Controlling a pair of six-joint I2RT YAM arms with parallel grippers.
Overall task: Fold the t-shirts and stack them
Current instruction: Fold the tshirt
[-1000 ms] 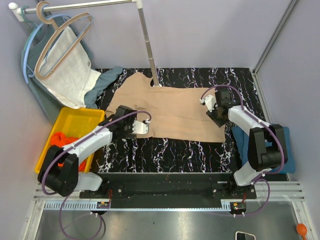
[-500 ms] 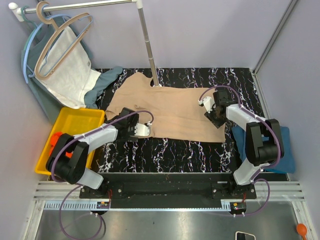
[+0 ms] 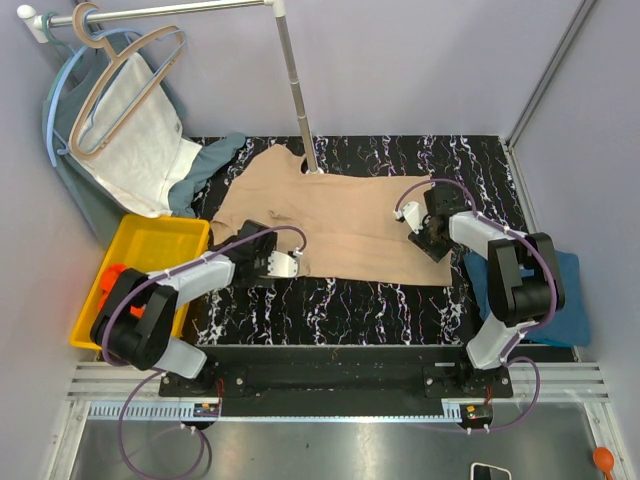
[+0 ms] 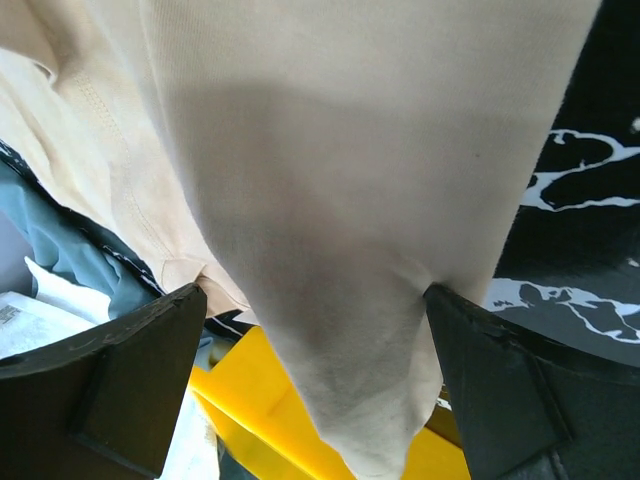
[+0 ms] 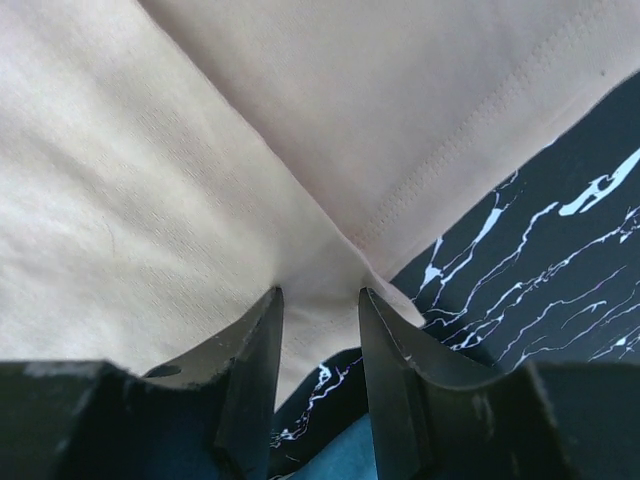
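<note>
The beige t-shirt (image 3: 340,215) lies spread on the black marbled table (image 3: 380,300). My left gripper (image 3: 242,264) is at the shirt's near-left corner. In the left wrist view the left gripper (image 4: 315,300) is open around a thick hanging fold of beige cloth (image 4: 330,200). My right gripper (image 3: 430,238) is at the shirt's right hem. In the right wrist view the right gripper (image 5: 318,295) is part open with the beige hem (image 5: 300,200) between its fingers. The teal-blue t-shirt (image 3: 572,300) lies at the table's right edge. The orange-red t-shirt (image 3: 120,278) sits in the yellow bin (image 3: 150,240).
A metal rack pole (image 3: 297,90) stands behind the shirt. A white cloth on a hanger (image 3: 140,140) and a grey-green garment (image 3: 215,160) hang and lie at the back left. The yellow bin shows behind the fold in the left wrist view (image 4: 260,400).
My left gripper has moved down a little at the shirt's corner. My right gripper has moved down slightly at the hem.
</note>
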